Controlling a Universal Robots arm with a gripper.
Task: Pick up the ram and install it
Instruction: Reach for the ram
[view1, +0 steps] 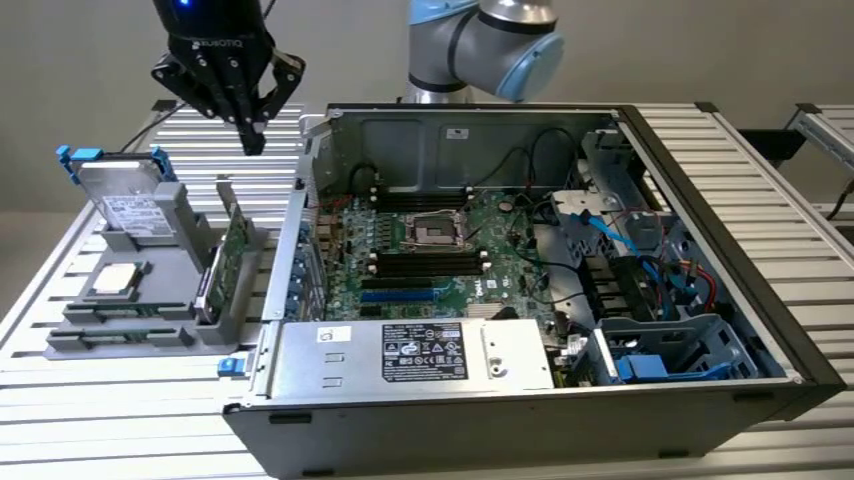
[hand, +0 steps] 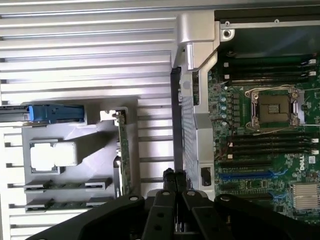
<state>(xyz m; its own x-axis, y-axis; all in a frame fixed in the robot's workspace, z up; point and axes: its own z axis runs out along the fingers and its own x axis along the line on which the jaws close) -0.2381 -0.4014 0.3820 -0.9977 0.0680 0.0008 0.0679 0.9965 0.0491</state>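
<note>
The ram (view1: 118, 313) is a narrow green stick lying flat in a slot at the near end of the grey parts tray (view1: 80, 345), with a second similar stick just in front of it. In the wrist view the ram (hand: 65, 186) lies in the same tray (hand: 95, 125). My black gripper (view1: 251, 135) hangs shut and empty, high above the far end of the tray, beside the case's wall. Its fingertips (hand: 174, 176) meet over the slatted table between tray and case. The motherboard (view1: 441, 250) has empty black memory slots (hand: 270, 145) beside the processor socket (hand: 274, 106).
The tray also carries a drive with blue clips (view1: 127, 200), a silver processor chip (view1: 118, 280) and a taller green card (view1: 234, 245) standing on edge. The open computer case (view1: 694, 200) holds a power supply (view1: 414, 355), cables and a drive cage (view1: 667, 350).
</note>
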